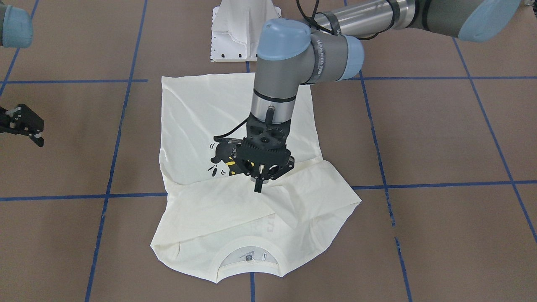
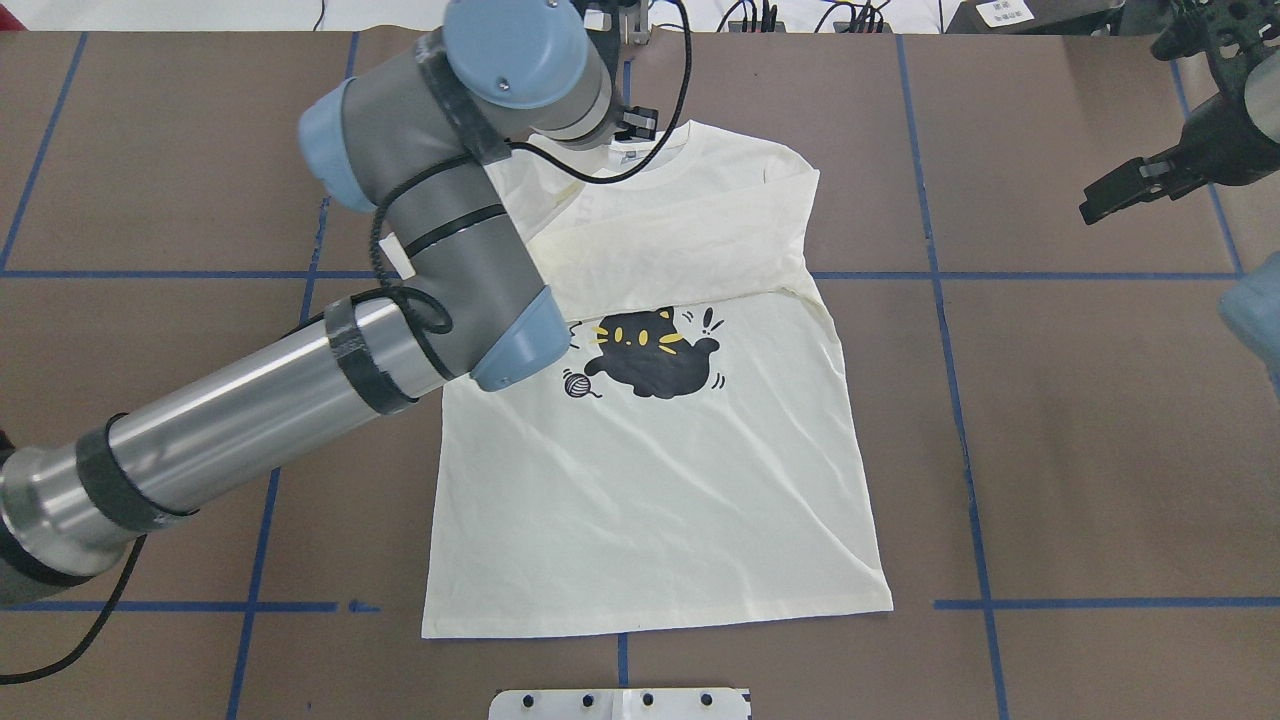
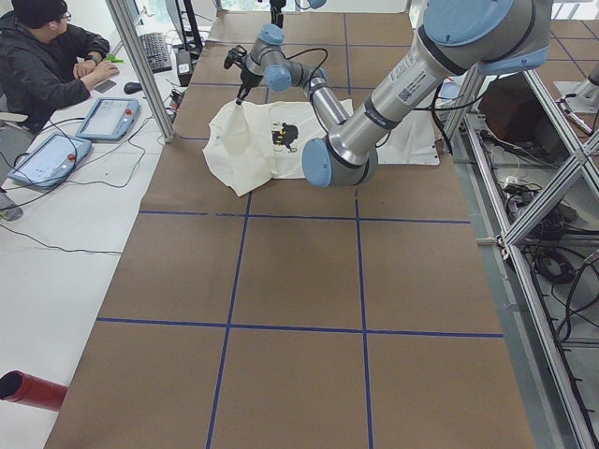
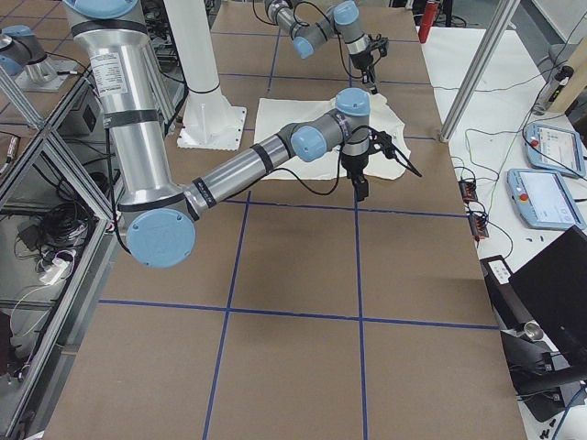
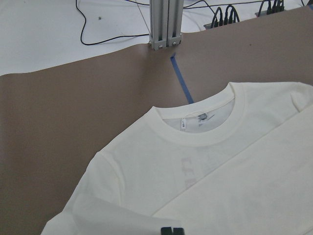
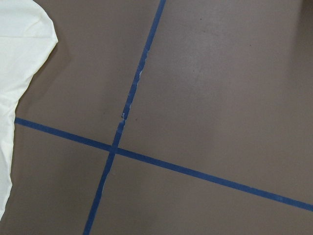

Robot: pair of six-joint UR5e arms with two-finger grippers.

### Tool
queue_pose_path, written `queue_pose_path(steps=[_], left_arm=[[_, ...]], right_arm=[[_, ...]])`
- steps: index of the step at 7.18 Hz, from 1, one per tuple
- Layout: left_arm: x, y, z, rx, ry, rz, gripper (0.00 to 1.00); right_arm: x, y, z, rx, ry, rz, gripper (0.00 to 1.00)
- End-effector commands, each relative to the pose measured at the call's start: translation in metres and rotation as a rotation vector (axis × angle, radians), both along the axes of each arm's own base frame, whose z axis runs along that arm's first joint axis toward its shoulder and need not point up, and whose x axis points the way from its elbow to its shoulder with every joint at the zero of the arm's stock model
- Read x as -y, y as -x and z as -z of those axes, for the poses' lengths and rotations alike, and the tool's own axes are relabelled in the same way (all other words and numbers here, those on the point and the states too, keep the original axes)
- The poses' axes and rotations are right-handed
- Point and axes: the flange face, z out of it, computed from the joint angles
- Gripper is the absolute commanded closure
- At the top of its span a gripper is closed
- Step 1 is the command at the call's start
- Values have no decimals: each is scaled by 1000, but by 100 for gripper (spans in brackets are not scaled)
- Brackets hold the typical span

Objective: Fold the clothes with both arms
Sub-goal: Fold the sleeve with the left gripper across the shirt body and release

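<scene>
The cream long-sleeved T-shirt (image 2: 660, 480) lies mostly flat, front up, with its collar (image 1: 247, 260) away from the robot. The black cat print (image 2: 650, 355) shows, and a sleeve (image 2: 690, 240) lies folded across the chest above it. My left gripper (image 1: 259, 186) is shut on the shirt cloth, lifting it off the table. In the left wrist view its tips (image 5: 172, 231) are together with lifted cloth running up to them, below the collar (image 5: 200, 134). My right gripper (image 2: 1125, 190) is open and empty, off the shirt to the robot's right. The right wrist view shows only a shirt edge (image 6: 19, 39).
The white pedestal base (image 1: 239, 33) stands at the robot's side of the shirt. Blue tape lines (image 6: 113, 149) cross the brown table. An aluminium post (image 5: 164, 24) stands beyond the far edge. An operator (image 3: 47, 56) sits at a desk there.
</scene>
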Motion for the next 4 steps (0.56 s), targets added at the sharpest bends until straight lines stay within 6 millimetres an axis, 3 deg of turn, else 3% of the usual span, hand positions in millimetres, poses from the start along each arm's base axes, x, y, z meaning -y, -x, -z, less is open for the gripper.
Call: queue_pose_path(steps=[1,3,4], left_arm=[[-40,-94,-11,-13,-58,-61,100],[-95,-149,-22,-4,-184,-149,100],[-108,-166,-24,-31,-218,-160,100]], right_arm=[[-1,0,1,2,2,-4,0],[-1,0,1,3,8,-10,0],[-1,0,1,3,8,-10,0]])
